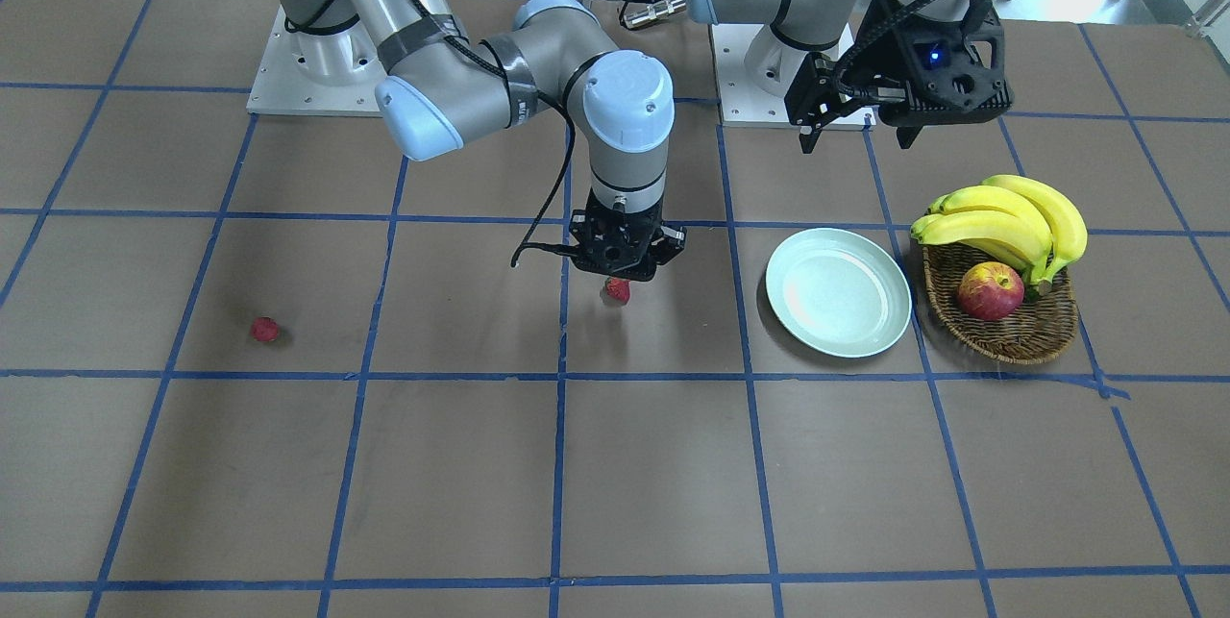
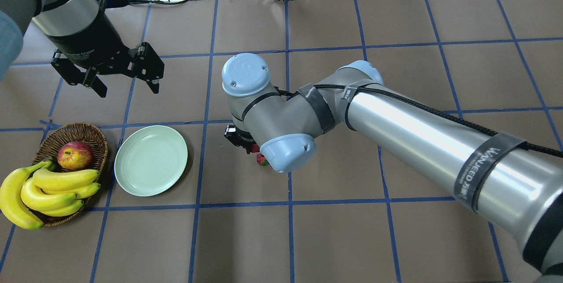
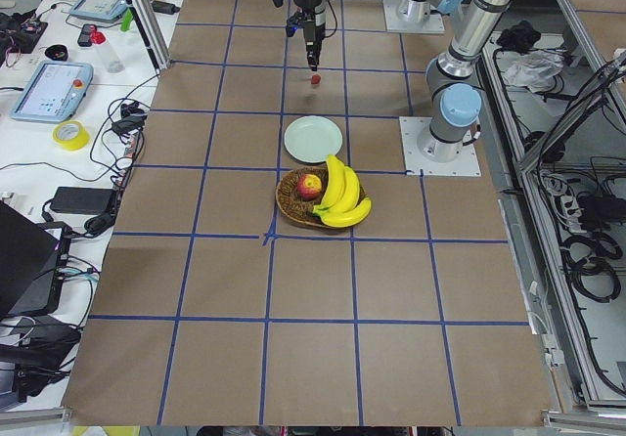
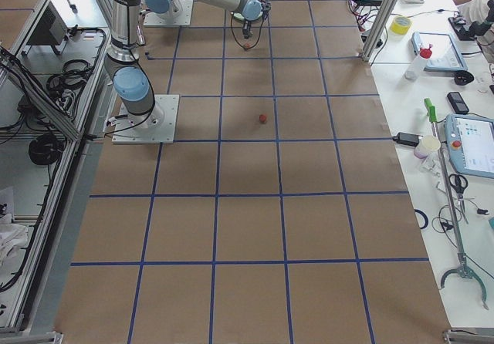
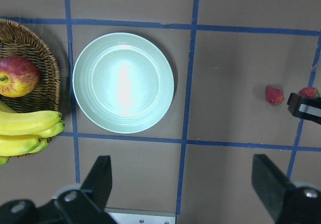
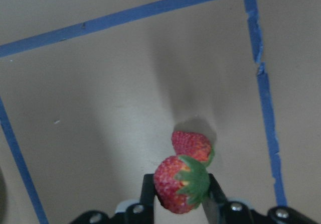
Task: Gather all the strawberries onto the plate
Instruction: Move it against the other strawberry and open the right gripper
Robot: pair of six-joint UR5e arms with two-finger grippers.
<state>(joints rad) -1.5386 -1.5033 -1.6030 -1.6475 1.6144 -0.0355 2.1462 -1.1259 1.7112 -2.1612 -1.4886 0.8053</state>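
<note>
Wicker basket [image 2: 99, 135] holds an apple [image 2: 74, 155] and bananas [image 2: 57, 181] beside the plate [image 2: 151, 160].

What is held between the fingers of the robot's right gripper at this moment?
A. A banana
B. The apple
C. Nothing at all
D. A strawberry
D: the right wrist view shows a strawberry clamped in the right gripper, while a second strawberry lies on the table just beyond it.

Glossy plate [image 1: 838, 291], rough woven wicker basket [image 1: 1033, 334]
</note>
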